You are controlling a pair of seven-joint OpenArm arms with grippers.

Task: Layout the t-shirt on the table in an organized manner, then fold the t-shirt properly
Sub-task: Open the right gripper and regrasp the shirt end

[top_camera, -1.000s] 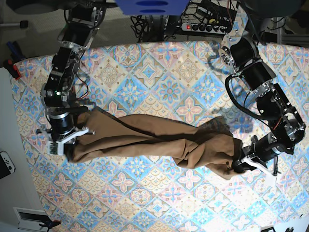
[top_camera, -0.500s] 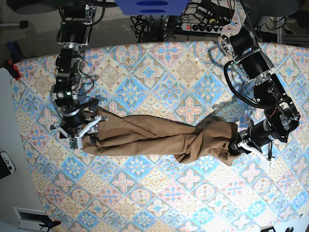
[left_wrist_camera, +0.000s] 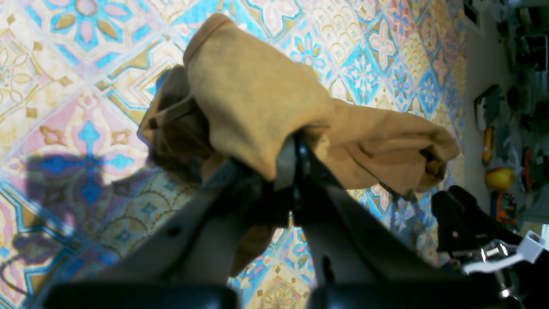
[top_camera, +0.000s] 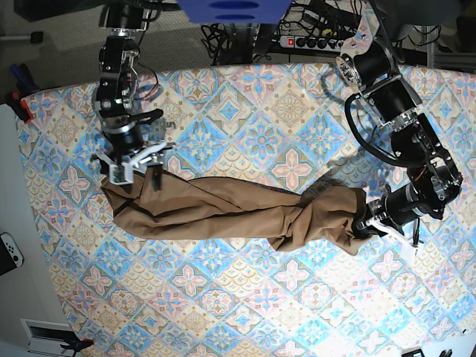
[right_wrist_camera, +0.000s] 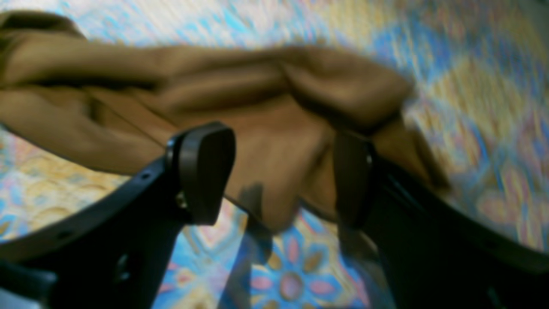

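The t-shirt (top_camera: 238, 210), plain tan, lies as a long twisted roll across the middle of the table (top_camera: 245, 111), running side to side in the base view, bunched and knotted toward the left-arm end. Table is covered in a diamond-tile cloth with floral motifs in blue, pink and cream; sunlight patches and arm shadows fall across it. Behind the far edge: a power strip and tangled cables (top_camera: 312, 37) on a dark floor, and a blue object (top_camera: 234, 10) at top centre. A white game controller (top_camera: 9, 253) sits off the table's edge on a pale surface.

Left gripper (top_camera: 366, 227) is clamped tight on the t-shirt's bunched end; the left wrist view shows cloth pinched between closed jaws and draped over them. Right gripper (top_camera: 136, 165) stands with jaws apart just above the other end of the shirt; in the blurred right wrist view, fabric lies beyond the spread fingers (right_wrist_camera: 206, 171), not pinched.

Versus a second ago: the right gripper held that end closed lower down the table; it has since let go and moved up toward the far edge, and the released cloth end lies flat. The left grip is unchanged.
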